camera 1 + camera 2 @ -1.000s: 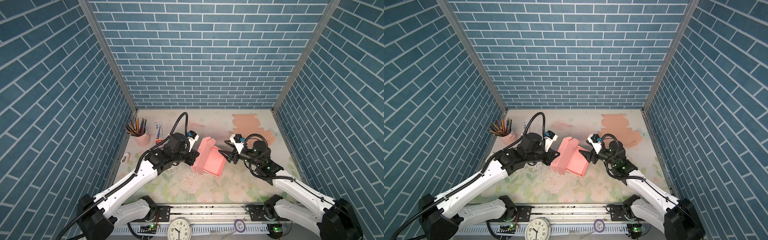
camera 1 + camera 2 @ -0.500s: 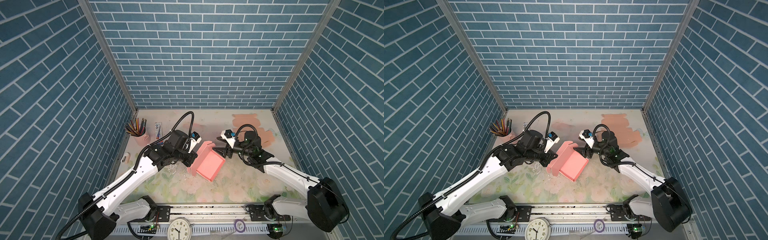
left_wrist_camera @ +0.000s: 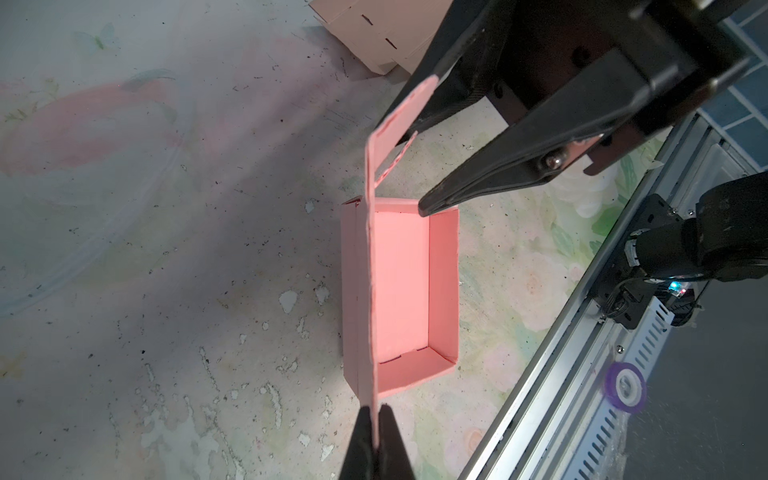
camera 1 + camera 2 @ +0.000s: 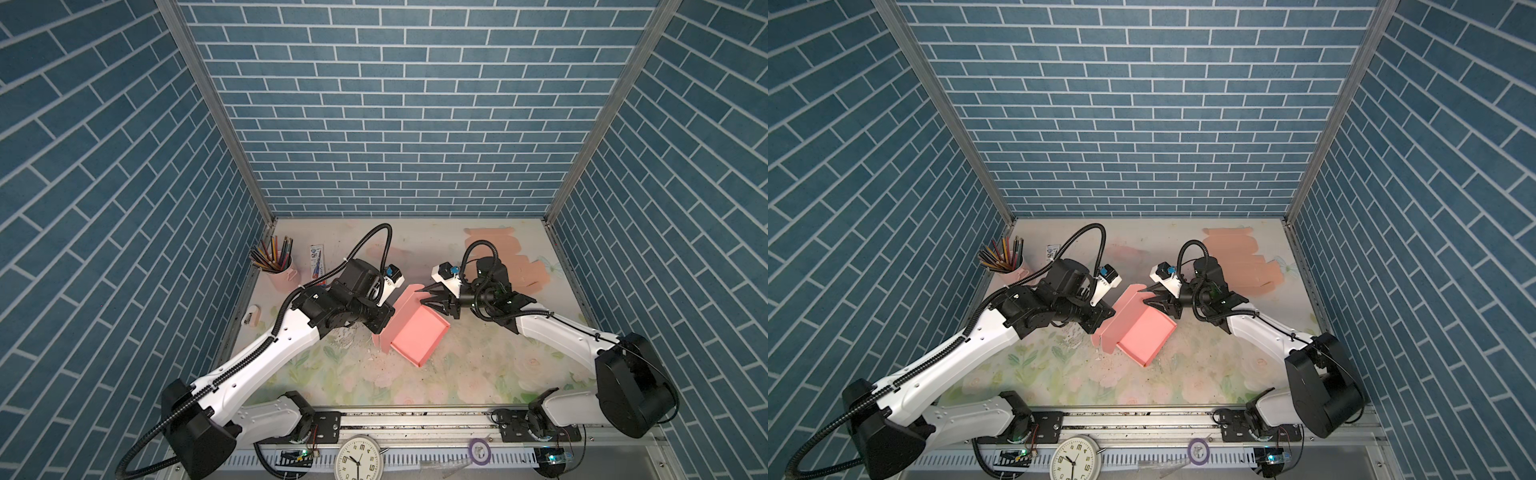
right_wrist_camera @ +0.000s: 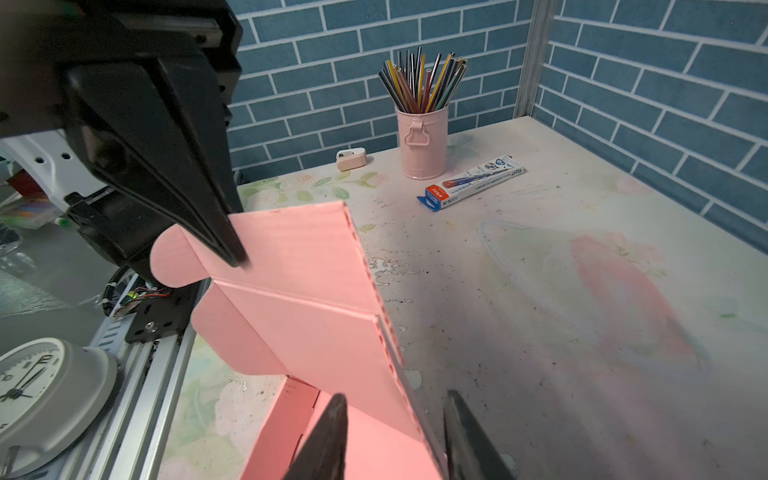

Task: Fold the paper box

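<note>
Box (image 4: 419, 332) sat mid-desk (image 4: 457, 374) between the arms, tray base down and all four walls up, so the tray looked done; step in hand was, by my read, closing the lid (image 5: 299, 291). Lid stood near upright off the tray's long wall, its front flap and round tabs (image 5: 174, 257) not yet tucked. Left gripper (image 3: 376, 409) was pinched tight on the lid's thin edge at one end. Right gripper (image 5: 395, 397) was at the other end, jaws part open and straddling the lid edge, one finger on each face; no clamp visible yet.

Next move likely needs the right jaws to close on that edge, then both arms to swing the lid over the tray together; uneven pull would probably skew the thin card or drag the box; the tabs and flap would have to go inside the walls, not on top of them.

Versus a second ago: right gripper had been off to the right, clear of the box and wider; it had come in to the lid's far end and narrowed; box had turned so one corner pointed at the front rail; left grip unchanged.
</note>
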Controlling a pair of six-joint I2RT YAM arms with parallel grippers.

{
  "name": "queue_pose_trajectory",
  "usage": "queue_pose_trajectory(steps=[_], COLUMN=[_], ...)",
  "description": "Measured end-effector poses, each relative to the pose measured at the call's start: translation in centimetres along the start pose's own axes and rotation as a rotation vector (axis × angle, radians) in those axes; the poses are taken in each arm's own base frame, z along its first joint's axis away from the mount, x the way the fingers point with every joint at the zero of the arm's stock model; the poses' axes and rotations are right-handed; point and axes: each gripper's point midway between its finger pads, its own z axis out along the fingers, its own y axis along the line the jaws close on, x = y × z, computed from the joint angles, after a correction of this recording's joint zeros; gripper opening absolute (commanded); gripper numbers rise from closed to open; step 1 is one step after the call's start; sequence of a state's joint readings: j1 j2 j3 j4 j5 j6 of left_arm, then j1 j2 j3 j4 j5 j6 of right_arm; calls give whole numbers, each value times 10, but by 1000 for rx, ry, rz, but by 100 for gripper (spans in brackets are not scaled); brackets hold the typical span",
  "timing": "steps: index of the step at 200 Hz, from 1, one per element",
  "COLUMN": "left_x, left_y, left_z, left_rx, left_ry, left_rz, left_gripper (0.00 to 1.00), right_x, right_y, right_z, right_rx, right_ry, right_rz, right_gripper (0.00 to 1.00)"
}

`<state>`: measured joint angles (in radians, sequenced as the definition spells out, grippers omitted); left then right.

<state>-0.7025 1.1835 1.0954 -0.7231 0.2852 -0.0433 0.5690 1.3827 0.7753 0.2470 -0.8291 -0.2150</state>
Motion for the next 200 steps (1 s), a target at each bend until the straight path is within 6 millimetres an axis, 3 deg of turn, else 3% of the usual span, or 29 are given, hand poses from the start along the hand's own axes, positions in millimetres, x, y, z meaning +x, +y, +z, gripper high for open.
queue_pose_trajectory(steps=[123, 142, 160, 185, 200], left_x=[-1, -1, 0, 2, 6], left_y=[3, 4, 6, 11, 16], left_z=[0, 2, 6, 8, 11], left_rx=[-16, -19, -27, -50, -69], left_ry=[-4, -10, -20, -49, -75], left_rz=[4, 2, -9, -52, -79], left_gripper=[0, 0, 16, 50, 62], right_x=[5, 6, 6, 11, 14], right_y=[-4, -6, -9, -12, -13], right_z=[1, 1, 1, -5, -11], right_rx=[14, 27, 47, 103, 146], right_ry=[31, 35, 40, 47, 51], right_rz=[-9, -16, -21, -30, -31], right_gripper=[1, 0, 0, 0, 0])
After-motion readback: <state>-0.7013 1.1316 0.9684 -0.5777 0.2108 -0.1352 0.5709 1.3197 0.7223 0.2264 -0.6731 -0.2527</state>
